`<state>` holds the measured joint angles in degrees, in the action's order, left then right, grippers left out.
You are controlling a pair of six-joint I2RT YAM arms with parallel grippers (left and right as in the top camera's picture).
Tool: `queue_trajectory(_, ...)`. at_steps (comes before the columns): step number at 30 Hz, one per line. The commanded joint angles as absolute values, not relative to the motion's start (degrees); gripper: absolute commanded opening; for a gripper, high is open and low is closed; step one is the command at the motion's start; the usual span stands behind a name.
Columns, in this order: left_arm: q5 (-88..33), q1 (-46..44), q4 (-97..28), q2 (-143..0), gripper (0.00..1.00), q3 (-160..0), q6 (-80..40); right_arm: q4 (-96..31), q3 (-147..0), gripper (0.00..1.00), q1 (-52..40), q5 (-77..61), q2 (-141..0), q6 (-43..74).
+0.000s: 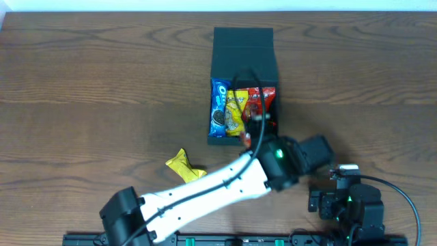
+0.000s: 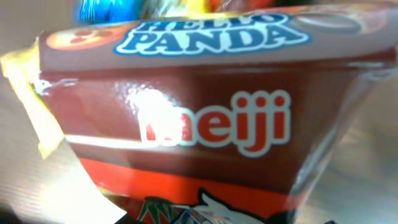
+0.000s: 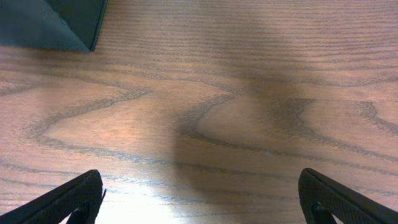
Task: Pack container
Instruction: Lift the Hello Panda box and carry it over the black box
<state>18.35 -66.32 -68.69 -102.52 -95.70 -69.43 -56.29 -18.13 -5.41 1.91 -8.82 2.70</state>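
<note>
Brown wood-grain tabletop (image 1: 82, 82) fills the right wrist and overhead views. At the container's near right corner the left gripper (image 1: 256, 130) hangs over the opening, and its wrist camera is filled edge to edge by a red-brown Hello Panda box (image 2: 205, 124); no finger shows, but the jaws pinch that box. Beyond it, the container (image 1: 243, 55) sits with its flap lid thrown back to the far side, a blue cookie packet (image 1: 218, 106) and a yellow packet (image 1: 235, 109) lying inside along its left half. A crumpled yellow wrapper (image 1: 183, 166) lies on the table near the container's left front corner. Right of the container's front, the right gripper (image 3: 199, 180) hovers low over bare wood, jaws spread wide and empty. This looks like the seating of the Hello Panda box; next would come letting go cleanly, lifting clear, then fetching the wrapper.
</note>
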Motion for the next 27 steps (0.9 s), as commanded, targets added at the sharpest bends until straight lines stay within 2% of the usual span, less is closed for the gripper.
queue_trajectory(1, 20.91, -62.52, -69.32, -101.34, 0.18, -98.70, -44.01, -56.49, -17.89, 0.99, -4.89, 1.89, -8.40, 2.04)
queue_trajectory(5, 20.93, -56.27, -70.50, -101.36, 0.16, -99.24, -35.79, -56.49, -17.89, 0.99, -4.89, 1.87, -8.40, 2.04)
queue_trajectory(10, 20.03, -48.88, -68.62, -102.37, 0.27, -99.22, -27.42, -56.49, -17.89, 0.99, -4.91, 1.89, -8.40, 2.04)
queue_trajectory(14, 12.19, -45.41, -65.43, -104.14, 0.28, -99.22, -19.40, -56.49, -17.89, 0.99, -4.89, 1.89, -8.40, 2.04)
queue_trajectory(27, 1.04, -43.42, -58.92, -110.85, 0.23, -99.24, -19.75, -56.49, -17.89, 0.99, -4.89, 1.89, -8.40, 2.04)
